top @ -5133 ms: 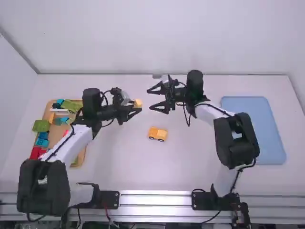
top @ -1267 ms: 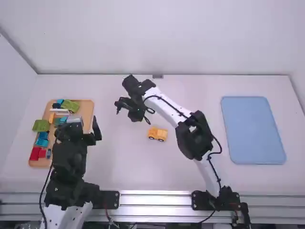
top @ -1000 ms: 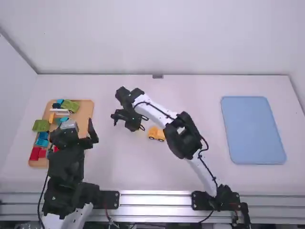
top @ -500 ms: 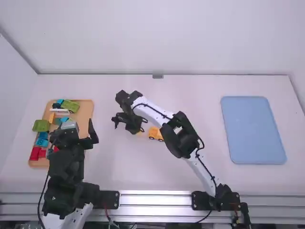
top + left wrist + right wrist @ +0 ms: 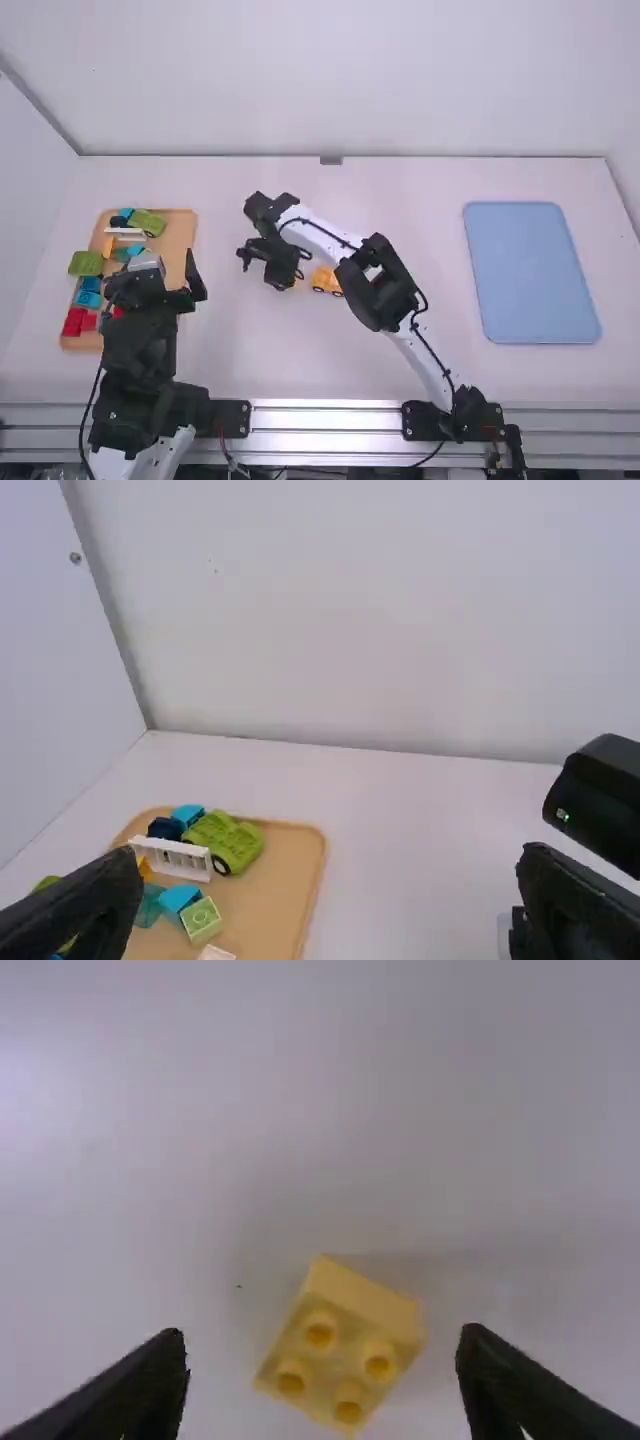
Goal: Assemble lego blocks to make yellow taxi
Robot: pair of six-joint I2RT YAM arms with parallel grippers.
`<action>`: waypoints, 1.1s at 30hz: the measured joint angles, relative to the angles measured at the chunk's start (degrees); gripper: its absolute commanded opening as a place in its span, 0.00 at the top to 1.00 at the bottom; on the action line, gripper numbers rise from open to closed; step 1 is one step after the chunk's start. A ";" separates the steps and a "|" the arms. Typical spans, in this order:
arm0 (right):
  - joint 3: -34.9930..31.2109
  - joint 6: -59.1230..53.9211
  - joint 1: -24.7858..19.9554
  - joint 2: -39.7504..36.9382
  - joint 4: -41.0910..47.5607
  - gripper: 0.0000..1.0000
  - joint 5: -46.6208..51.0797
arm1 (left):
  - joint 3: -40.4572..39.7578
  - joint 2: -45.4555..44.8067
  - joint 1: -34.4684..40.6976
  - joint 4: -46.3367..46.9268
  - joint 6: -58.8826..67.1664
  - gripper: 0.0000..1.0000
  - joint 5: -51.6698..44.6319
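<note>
Block (image 5: 347, 1348), yellow, four-studded, seemingly smooth plastic, sits near the wide-spread right end effector (image 5: 271, 272).

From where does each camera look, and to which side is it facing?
High view: above and behind, facing forward and down on the table; left arm and right arm show.
Left wrist view: on that wrist, facing the back wall over a tray; left tool shows, open.
Right wrist view: on that wrist, facing down at a yellow block; right tool shows, open.
High and left wrist views share the tray.
</note>
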State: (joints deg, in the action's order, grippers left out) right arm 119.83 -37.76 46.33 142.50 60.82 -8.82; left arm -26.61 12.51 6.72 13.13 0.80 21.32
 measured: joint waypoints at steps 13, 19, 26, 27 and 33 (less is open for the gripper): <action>22.69 -0.13 -4.61 0.02 12.44 0.02 -2.80 | 1.31 0.11 -0.02 -0.04 -2.38 0.01 -0.42; 33.77 0.09 -9.31 0.02 16.35 0.02 -6.93 | 1.36 7.91 -0.02 -3.39 -1.79 0.01 -6.71; 36.11 5.01 -12.09 0.02 11.69 0.02 -3.26 | -5.81 27.50 -0.02 -3.32 0.22 0.01 -11.47; 36.13 5.81 -12.13 0.02 11.23 0.02 -2.69 | -6.95 29.46 -0.02 -3.17 0.44 0.01 -12.24; 36.20 11.74 -13.05 0.02 8.59 0.02 3.02 | -20.85 49.09 -0.17 2.51 5.57 0.01 -19.87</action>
State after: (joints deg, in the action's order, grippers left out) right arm 156.03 -26.02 33.28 142.52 69.41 -5.80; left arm -47.46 61.60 6.55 15.64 6.37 1.45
